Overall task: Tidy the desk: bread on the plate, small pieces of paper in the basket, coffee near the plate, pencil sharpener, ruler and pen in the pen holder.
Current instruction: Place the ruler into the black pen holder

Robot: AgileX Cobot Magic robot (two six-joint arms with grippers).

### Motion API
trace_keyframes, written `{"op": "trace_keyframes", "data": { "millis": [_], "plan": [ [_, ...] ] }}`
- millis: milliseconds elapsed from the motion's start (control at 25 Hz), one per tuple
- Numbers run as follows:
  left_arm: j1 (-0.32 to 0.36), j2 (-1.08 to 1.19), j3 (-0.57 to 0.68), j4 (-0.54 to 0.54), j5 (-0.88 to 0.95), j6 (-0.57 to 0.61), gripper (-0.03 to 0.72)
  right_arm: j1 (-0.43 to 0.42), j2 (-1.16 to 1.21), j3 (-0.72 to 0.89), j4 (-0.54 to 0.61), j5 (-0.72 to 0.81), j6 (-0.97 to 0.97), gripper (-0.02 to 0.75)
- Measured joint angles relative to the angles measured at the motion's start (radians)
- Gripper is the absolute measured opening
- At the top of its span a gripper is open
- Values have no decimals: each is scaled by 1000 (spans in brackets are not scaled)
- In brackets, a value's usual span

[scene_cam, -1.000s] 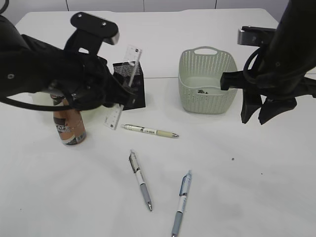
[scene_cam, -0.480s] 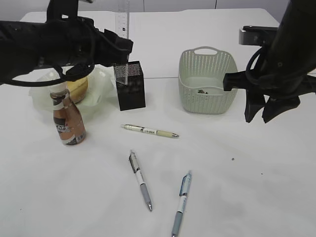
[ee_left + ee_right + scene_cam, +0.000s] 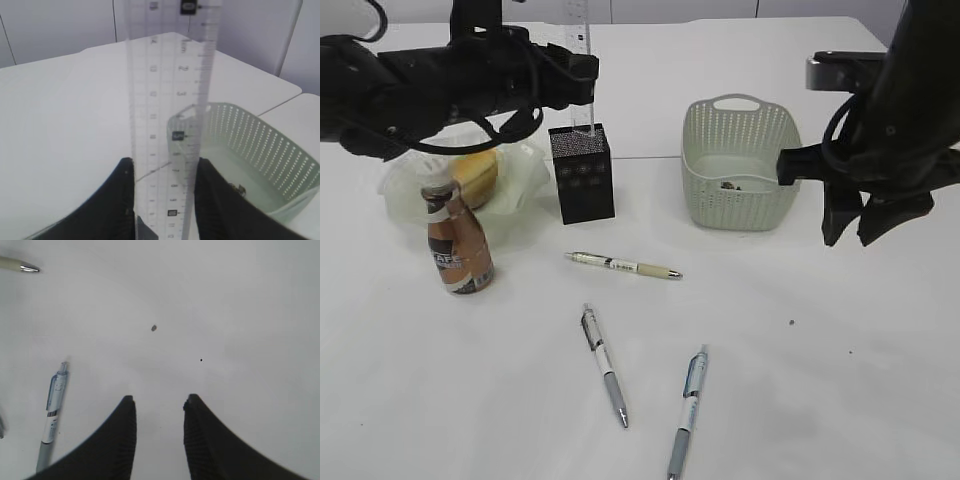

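So your left end effector (image 3: 164,200) grips the ruler (image 3: 582,60) upright above the pen holder (image 3: 582,175); bread (image 3: 475,177) sits on the plate (image 3: 525,165), coffee (image 3: 458,245) beside; three pens (image 3: 624,265) remain on the desk (image 3: 800,350); right end effector (image 3: 159,430) hangs parted, empty; basket (image 3: 740,165) contents unclear.

Both arms were matte black w/ smooth rounded housings. Left arm (image 3: 430,85) had black cables looping along its underside. Right arm (image 3: 905,120) carried a grey-silver block near the top & a black cable curling at its side. Gripper fingers (image 3: 122,440) were black, curved, tapering to blunt tips, w/ finely ribbed inner faces.
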Motion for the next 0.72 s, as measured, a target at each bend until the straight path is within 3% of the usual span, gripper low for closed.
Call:
{"op": "trace_keyframes", "data": {
  "millis": [400, 720],
  "plan": [
    [44, 208, -210, 4, -33, 9, 254, 0, 0, 0, -63, 0, 0, 241],
    [64, 311, -282, 4, -43, 13, 254, 0, 0, 0, -67, 0, 0, 241]
  ]
}}
